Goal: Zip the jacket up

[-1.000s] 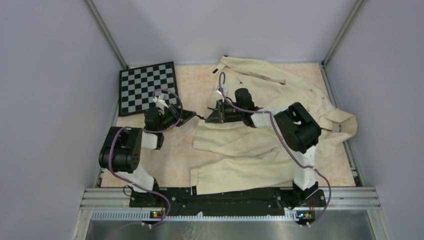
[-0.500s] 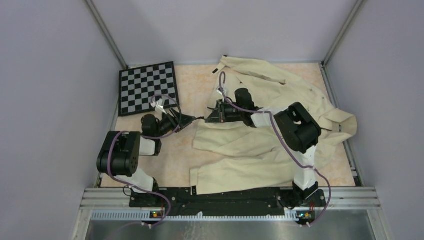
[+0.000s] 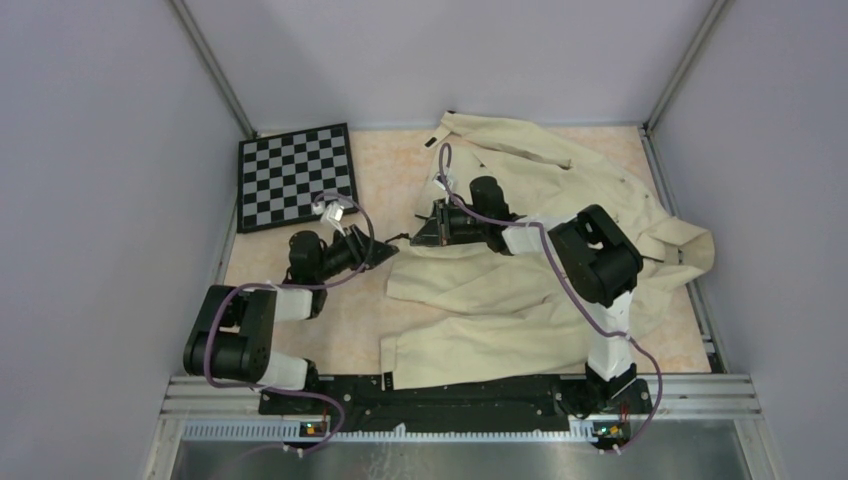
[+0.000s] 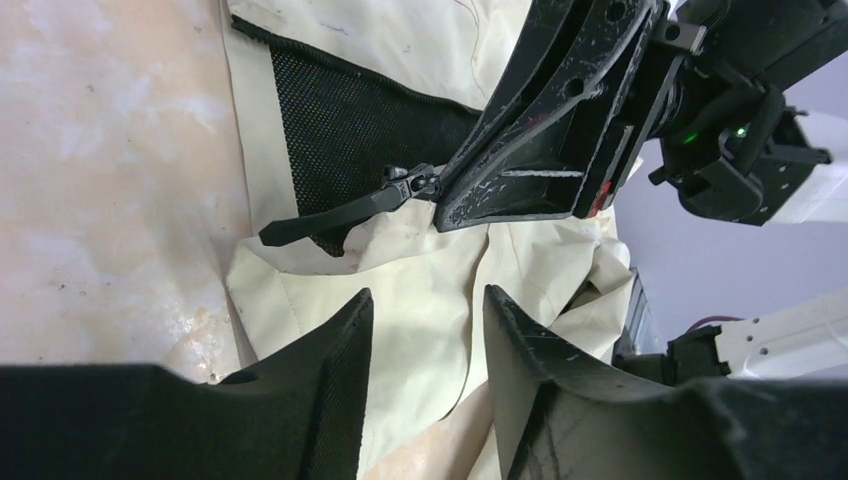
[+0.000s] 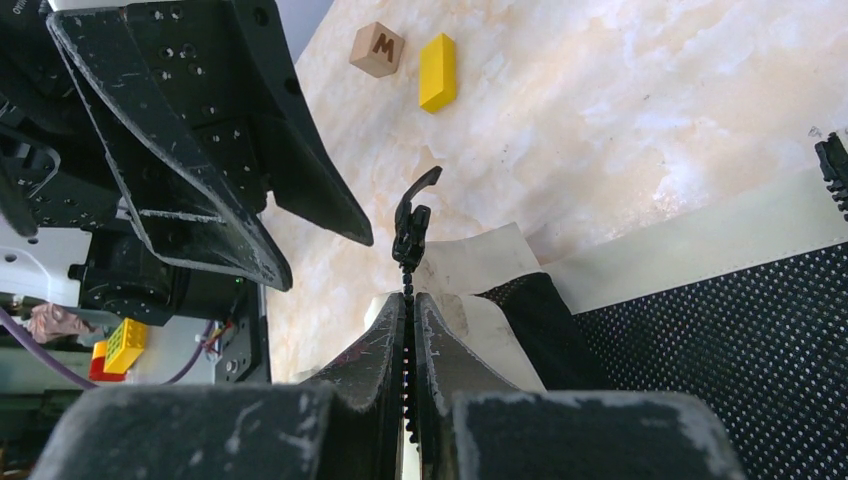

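The cream jacket (image 3: pixel 540 290) lies spread over the right half of the table, with its black mesh lining (image 4: pixel 350 130) showing at the open front. My right gripper (image 3: pixel 418 238) is shut on the jacket's zipper tape (image 5: pixel 408 330) just behind the black zipper slider (image 5: pixel 410 235), whose pull tab (image 4: pixel 320 222) sticks out to the left. My left gripper (image 3: pixel 392 250) is open and empty, just left of and below the pull tab, its fingers (image 4: pixel 340 360) over cream cloth.
A checkerboard (image 3: pixel 295 175) lies at the back left. A wooden letter block (image 5: pixel 378 48) and a yellow block (image 5: pixel 437 70) lie on the table in the right wrist view. Walls and metal rails enclose the table.
My left gripper has dropped nearer the table's front, now just below the pull tab. The right gripper and jacket have not moved.
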Motion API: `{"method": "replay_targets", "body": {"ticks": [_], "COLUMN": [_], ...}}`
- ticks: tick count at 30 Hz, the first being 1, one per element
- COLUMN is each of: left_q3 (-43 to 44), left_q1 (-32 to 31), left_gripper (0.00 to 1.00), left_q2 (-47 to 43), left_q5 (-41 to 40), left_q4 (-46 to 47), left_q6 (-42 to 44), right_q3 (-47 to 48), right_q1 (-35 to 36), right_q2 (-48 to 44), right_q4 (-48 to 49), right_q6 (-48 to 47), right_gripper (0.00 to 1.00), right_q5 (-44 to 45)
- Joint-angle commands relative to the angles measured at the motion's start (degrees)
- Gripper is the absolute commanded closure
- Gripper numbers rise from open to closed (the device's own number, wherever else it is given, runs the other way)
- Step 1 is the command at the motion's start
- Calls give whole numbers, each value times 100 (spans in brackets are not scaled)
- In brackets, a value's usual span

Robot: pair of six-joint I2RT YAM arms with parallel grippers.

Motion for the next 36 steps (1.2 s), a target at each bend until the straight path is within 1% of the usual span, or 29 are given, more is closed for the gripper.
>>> {"method": "replay_targets", "body": {"ticks": [1,3,7,11,18,26,28,31,36], "left_q3": [277,402,696,973,926,522,512,481,469], "left_q1": [-145,-193,-215,-215,-276,-286,-286,-286,-286], "left_gripper": [54,54,44,43,46,48,50,58,69], "left_q2": [13,99,272,618,1220,1315,1399,1579,1987], "left_q5": [-121,-170,-386,-407,176,344,410,471,497], "left_q4": [-85,-178,-474,-542,643,1374,1578,2017,2750], "left_q6": [334,401,687,849,252,-80,-219,-512,-989], "right_q3": [5,2,-1,-8,12,24,22,14,14], "right_q1": [23,21,21,21,21,21,21,21,21], "right_q2": [-366,-370,-376,-396,-380,-357,-339,-324,-335], "right_q4": [261,257,283,299,305,334,351,353,321], "right_q6": [-7,-16,-3,9,20,36,57,81,73], "right_gripper": [100,100,100,100,100,100,100,100,100], "right_q5": [-94,-94,-129,-146,-158,-165,-158,-145,-108]}}
